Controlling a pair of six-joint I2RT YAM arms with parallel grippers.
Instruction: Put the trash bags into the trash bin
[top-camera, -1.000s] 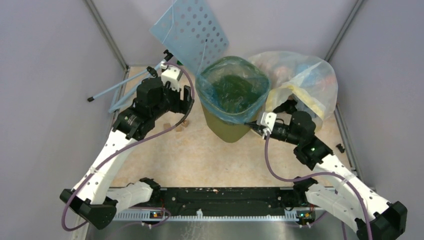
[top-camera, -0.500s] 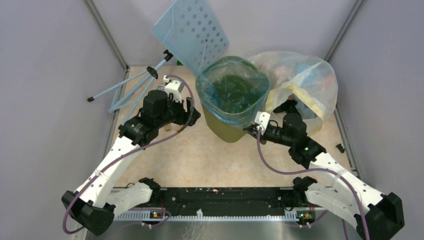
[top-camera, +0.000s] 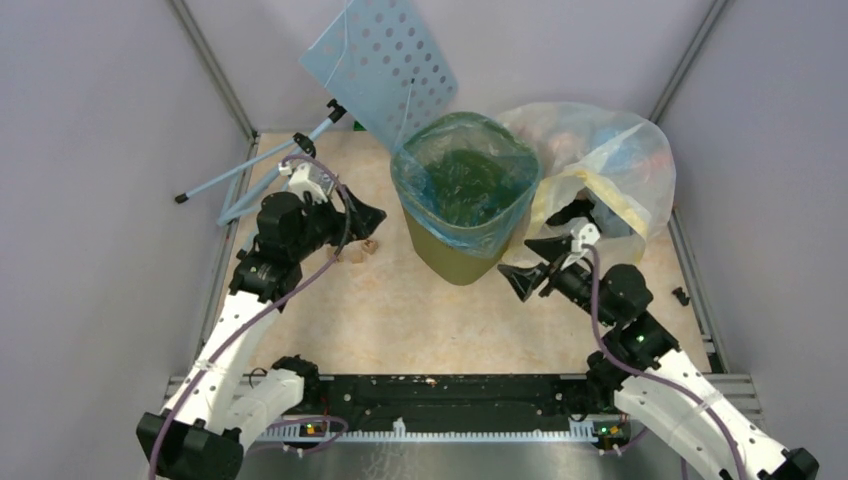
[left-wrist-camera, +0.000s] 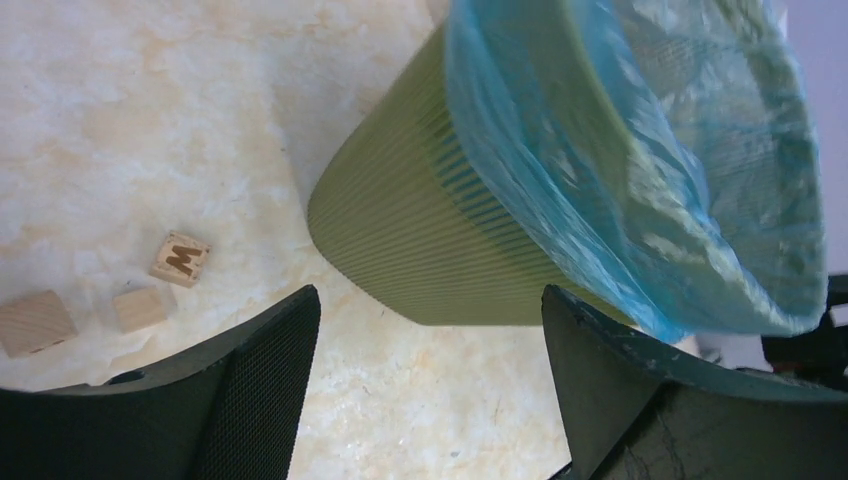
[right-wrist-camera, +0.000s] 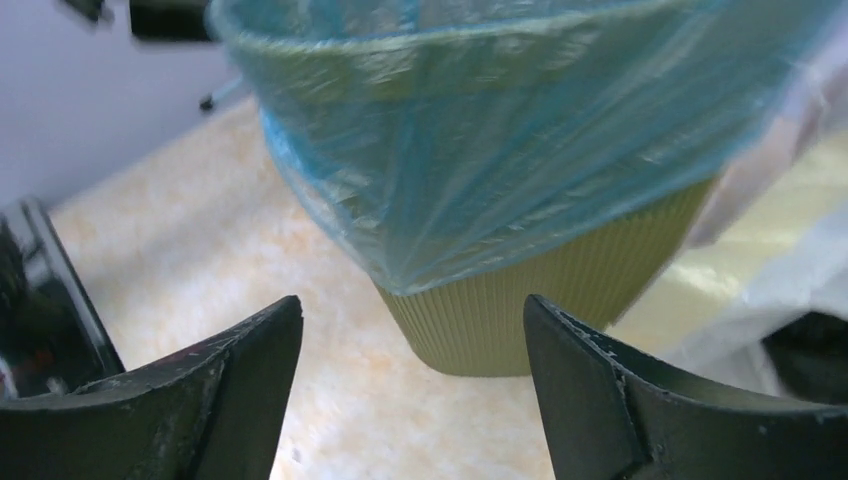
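Gaping wide, empty: left pincer (left-wrist-camera: 430, 300) | right pincer (right-wrist-camera: 412, 305) | beside trash bin (left-wrist-camera: 400, 215)

The trash bag (top-camera: 430, 165) lines the trash bin (top-camera: 450, 258); stuffed bag (top-camera: 612, 160) right, panel (top-camera: 385, 62) behind.

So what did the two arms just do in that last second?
The right arm drew back a little from the trash bin, and the left arm lowered beside it; the left gripper and right gripper are now open and empty. The blue trash bag stays draped over the rim; the bin and the clear stuffed bag haven't moved.
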